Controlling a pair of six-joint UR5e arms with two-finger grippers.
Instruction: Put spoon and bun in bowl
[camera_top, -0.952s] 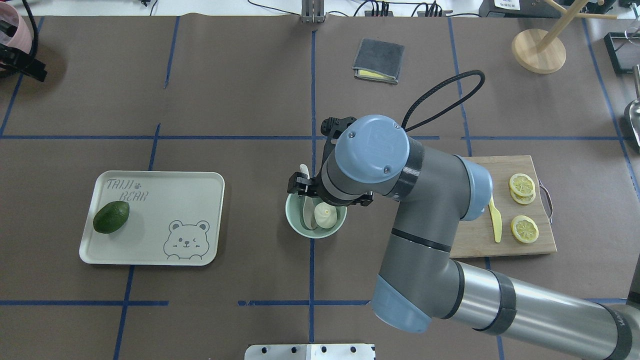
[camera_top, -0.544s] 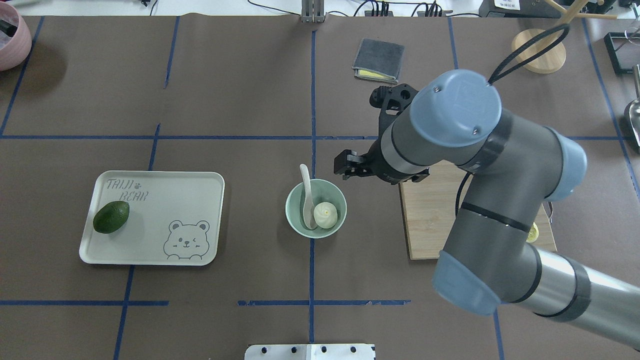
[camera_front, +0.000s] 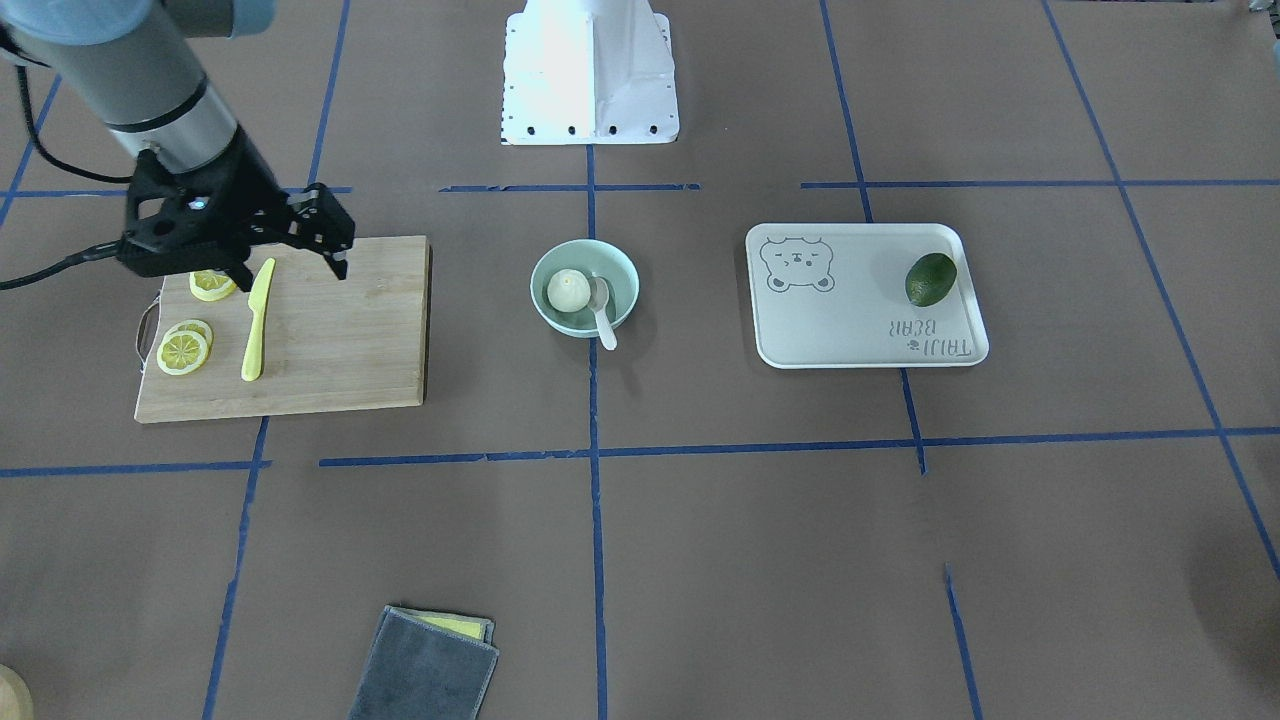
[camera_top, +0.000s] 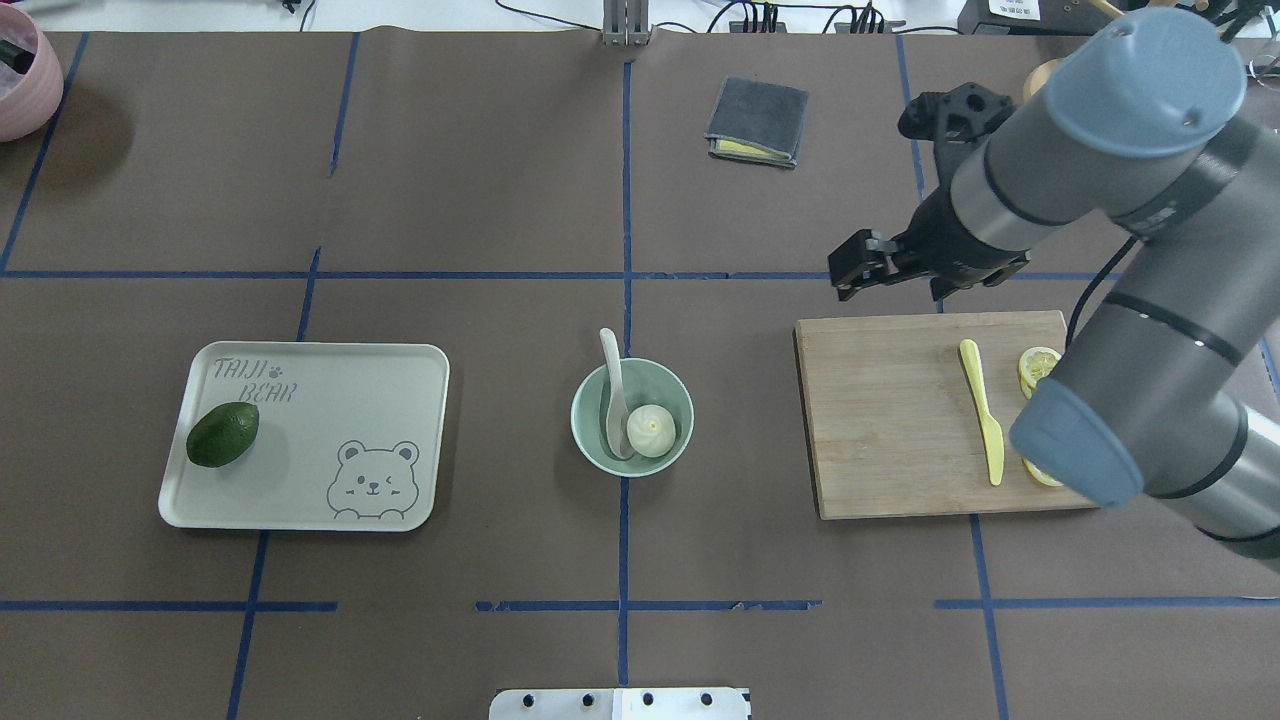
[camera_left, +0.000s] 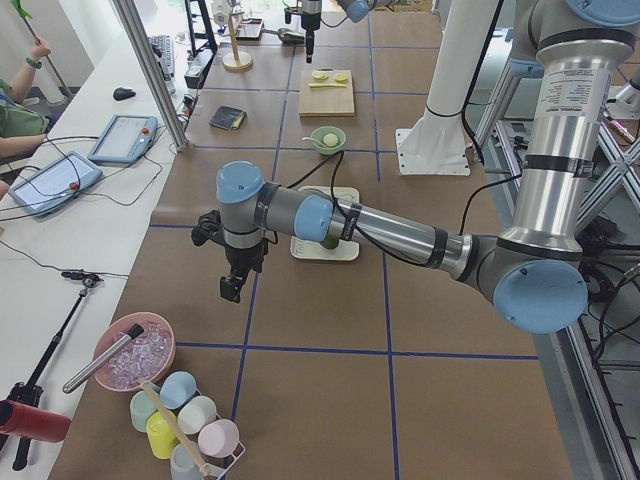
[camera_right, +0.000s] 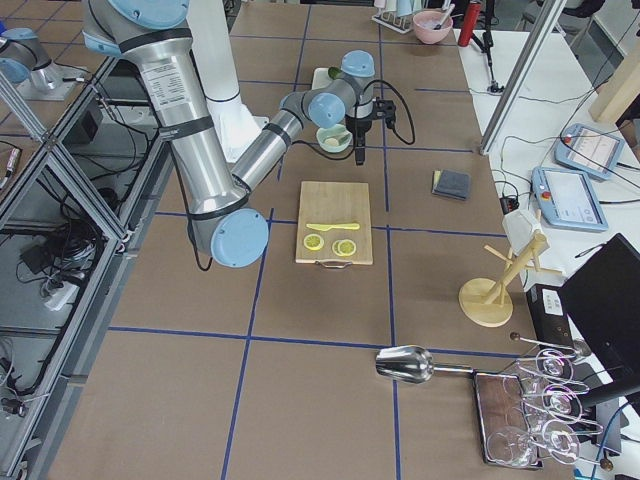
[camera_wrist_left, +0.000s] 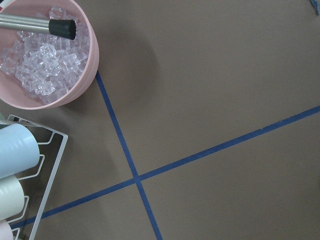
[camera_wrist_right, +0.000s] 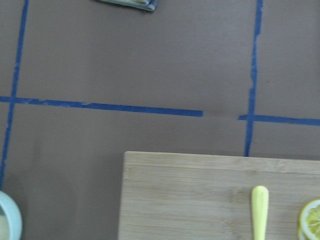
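The pale mint-green bowl (camera_top: 582, 402) stands at the table's middle and also shows in the front view (camera_front: 622, 270). The white bun (camera_top: 651, 430) lies inside it. The off-white spoon (camera_top: 610, 380) rests with its scoop in the bowl and its handle over the far rim. My right gripper (camera_top: 880, 275) is open and empty, raised by the far left corner of the cutting board, well right of the bowl. My left gripper (camera_left: 232, 288) shows only in the exterior left view, near the table's left end; it is open.
A beige bear tray (camera_top: 330, 400) with a dark green avocado (camera_top: 222, 434) lies left of the bowl. A wooden cutting board (camera_top: 890, 420) with a yellow knife (camera_top: 982, 410) and lemon slices (camera_top: 1038, 365) lies right. A grey cloth (camera_top: 756, 120) lies farther back. A pink ice bowl (camera_wrist_left: 85, 75) stands far left.
My right arm has swung from over the bowl up and away to the right, empty. The spoon and the bun stay in the bowl.
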